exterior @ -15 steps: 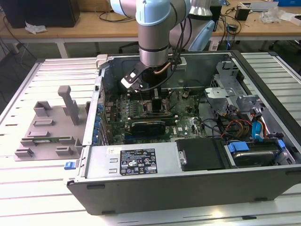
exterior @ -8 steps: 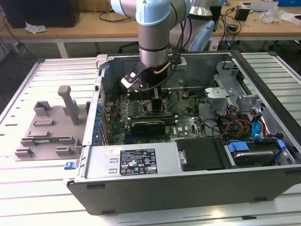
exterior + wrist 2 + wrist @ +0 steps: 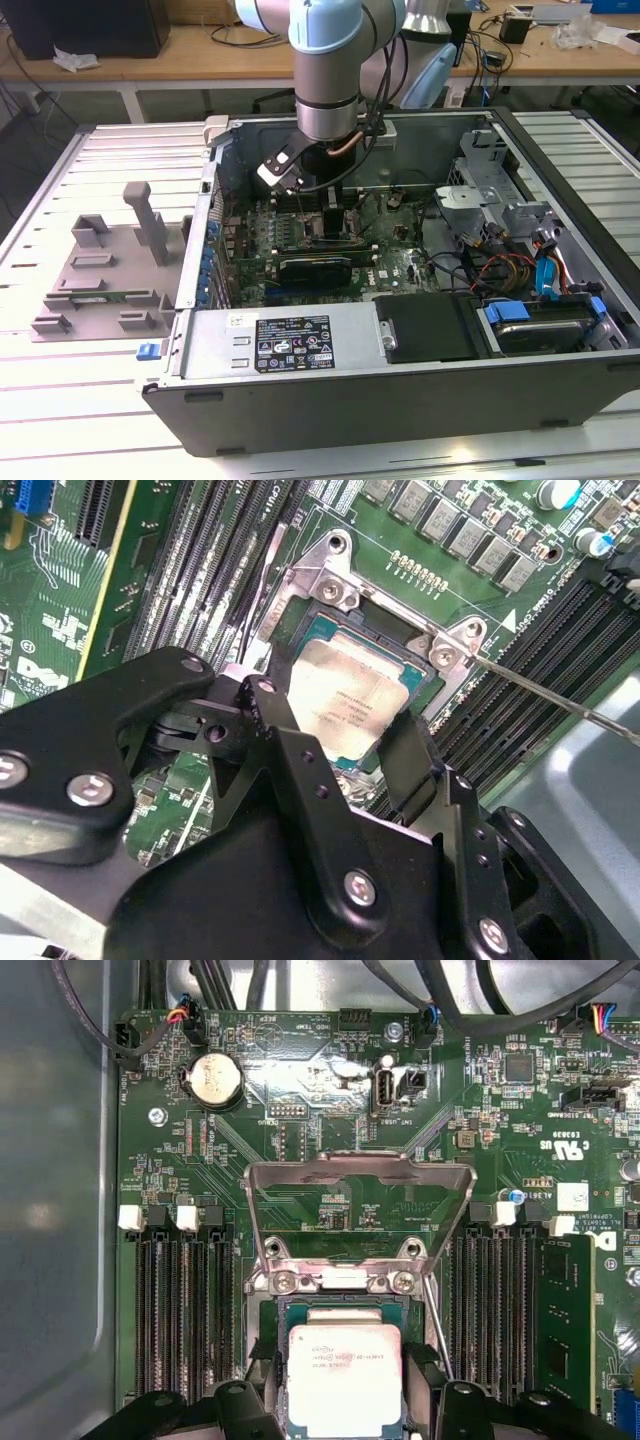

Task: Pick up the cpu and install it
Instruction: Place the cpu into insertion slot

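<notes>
Item: cpu (image 3: 345,700), at or just above open socket (image 3: 330,580), can't tell which, between fingers of claw. Step: seating. Requirement, judged: cpu level and square to socket.

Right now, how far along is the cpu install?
Done: the cpu is picked up and carried into the computer case, to the socket. In hand: the gripper has its fingers around it, at or just above the socket; I cannot tell which. Left: the load plate stands open.
</notes>
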Controlling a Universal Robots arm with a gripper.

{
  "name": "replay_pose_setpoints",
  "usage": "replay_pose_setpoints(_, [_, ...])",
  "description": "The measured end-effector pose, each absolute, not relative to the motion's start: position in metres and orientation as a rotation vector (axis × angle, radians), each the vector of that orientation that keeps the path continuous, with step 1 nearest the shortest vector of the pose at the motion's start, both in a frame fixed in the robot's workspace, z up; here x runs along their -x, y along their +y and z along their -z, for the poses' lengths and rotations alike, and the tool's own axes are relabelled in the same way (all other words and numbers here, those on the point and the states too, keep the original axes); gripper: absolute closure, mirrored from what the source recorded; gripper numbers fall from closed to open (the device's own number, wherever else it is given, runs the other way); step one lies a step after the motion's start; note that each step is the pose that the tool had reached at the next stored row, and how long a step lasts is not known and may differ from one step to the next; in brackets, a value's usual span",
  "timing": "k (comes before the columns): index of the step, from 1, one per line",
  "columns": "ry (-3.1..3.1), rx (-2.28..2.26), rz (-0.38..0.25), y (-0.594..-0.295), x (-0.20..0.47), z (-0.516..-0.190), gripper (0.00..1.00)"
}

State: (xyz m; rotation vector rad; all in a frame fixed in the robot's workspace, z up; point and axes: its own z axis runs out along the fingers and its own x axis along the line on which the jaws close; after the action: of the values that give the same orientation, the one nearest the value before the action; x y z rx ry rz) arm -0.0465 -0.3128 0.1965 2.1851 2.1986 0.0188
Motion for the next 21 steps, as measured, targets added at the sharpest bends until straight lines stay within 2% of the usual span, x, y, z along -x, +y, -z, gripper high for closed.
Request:
replay_pose_setpoints(14, [2.199,-2.185,-0.019,-0.313,0.047,-0.208,0.4])
replay_pose_setpoints(15, [2.199,-2.185,-0.019,-0.313,0.047,-0.208,0.47])
replay_pose_setpoints(16, [2.199,-2.185,-0.019,-0.313,0.047,-0.208,0.47])
replay_pose_setpoints(19, [2.199,-2.185,-0.019,-0.313,0.047,-0.209,0.65])
replay_pose_setpoints(20, [2.199,-2.185,-0.019,-0.313,0.047,-0.209,0.77])
replay_pose_setpoints(21, [2.199,-2.185,-0.019,-0.313,0.047,-0.209,0.77])
